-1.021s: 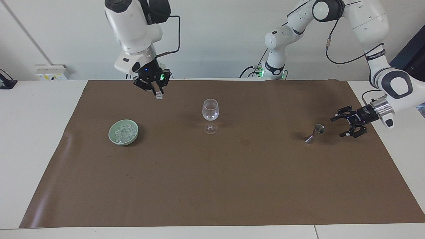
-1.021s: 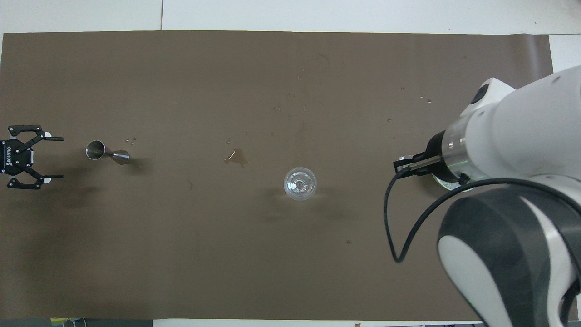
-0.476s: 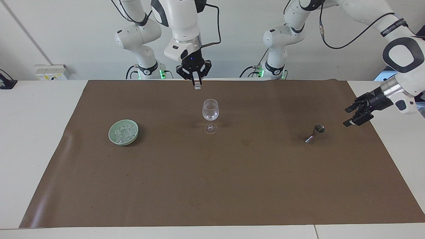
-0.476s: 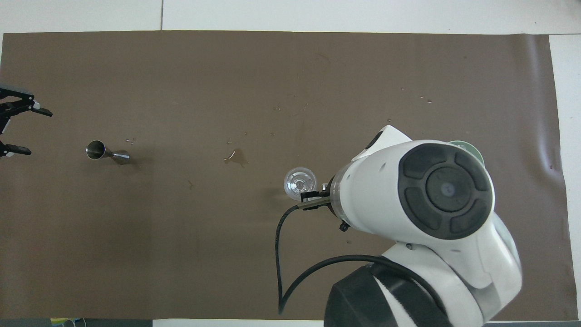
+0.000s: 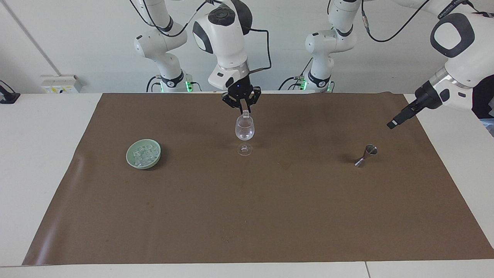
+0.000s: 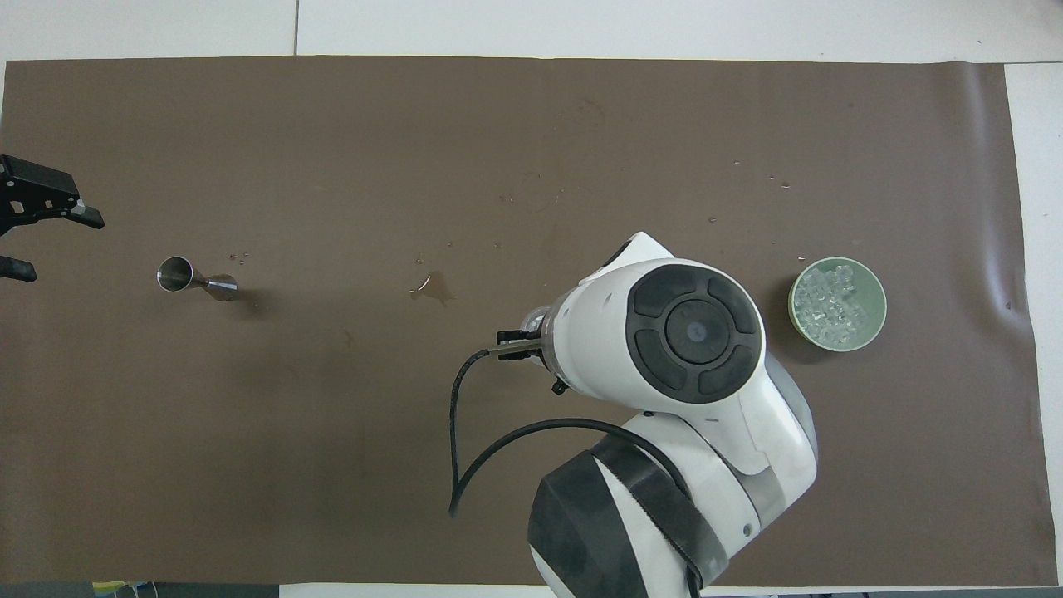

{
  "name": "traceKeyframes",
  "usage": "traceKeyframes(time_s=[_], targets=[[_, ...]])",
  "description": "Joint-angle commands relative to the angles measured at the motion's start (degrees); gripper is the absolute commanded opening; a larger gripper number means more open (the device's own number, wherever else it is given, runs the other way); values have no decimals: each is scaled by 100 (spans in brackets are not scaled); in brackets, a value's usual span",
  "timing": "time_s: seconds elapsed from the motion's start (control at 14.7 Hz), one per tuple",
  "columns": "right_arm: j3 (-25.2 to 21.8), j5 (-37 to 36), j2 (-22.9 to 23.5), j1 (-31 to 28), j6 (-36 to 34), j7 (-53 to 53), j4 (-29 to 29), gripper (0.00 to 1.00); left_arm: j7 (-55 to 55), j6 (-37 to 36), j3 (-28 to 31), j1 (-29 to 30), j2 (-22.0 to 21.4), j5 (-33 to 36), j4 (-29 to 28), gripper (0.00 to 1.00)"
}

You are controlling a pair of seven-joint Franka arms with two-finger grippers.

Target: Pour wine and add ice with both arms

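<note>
— Brown paper mat (image 5: pixel 247 216) is spread over the white surface (image 5: pixel 38 162). What is seen nearest the robots?

— The right pincer (image 5: pixel 245 111) is found there, brought in by the right arm and hung straight down over the wine glass (image 5: pixel 244 130). Its fingertips are closed on one clear ice chunk (image 5: pixel 246 114), which is held just above the glass's rim.

— And the glass itself?

— It is stood upright on the mat, about midway between the two ends. Something clear is seen low in its bowl; whether it is liquid or ice cannot be told. From overhead it is almost wholly covered by the arm.

— What is placed a little farther out?

— A pale green bowl (image 6: pixel 879 286) is set toward the right arm's end, well apart from the glass. The rest of the ice (image 6: pixel 832 306) is heaped in it.

— Farther still?

— A small wet stain (image 6: pixel 432 287) is marked on the mat, and a metal jigger (image 6: pixel 196 279) is seen toward the left arm's end, standing upright.

— Where is the left pincer (image 6: pixel 51 243)?

— It is held in the air over the mat's edge at that same end, clear of the jigger. Its fingers are spread wide and nothing is gripped.
</note>
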Motion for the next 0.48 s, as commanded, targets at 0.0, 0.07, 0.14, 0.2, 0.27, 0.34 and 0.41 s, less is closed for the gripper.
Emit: traceKeyframes(time_s=[0.0,0.07,0.14,0.2,0.27,0.34,0.41], targets=[[-26,94,-57,24,161,75,-141,18,740,80,72,-516,-381,449,-410,100],[-26,94,-66,42,240,92,-237,18,977,80,72,-569,-417,458,-410,100],[-26,94,-66,42,328,75,-290,19,1249,72,72,-639,-461,458,-410,100],[-26,94,-57,25,346,75,-300,19,1409,45,72,-692,-496,458,-410,100],[-26,94,-14,33,372,92,-300,19,1437,54,72,-710,-514,458,-410,100],[-26,94,-13,33,373,101,-300,20,1445,63,72,-780,-523,467,-401,100],[-26,94,-13,33,364,101,-300,24,1463,28,72,-807,-523,589,-384,100]])
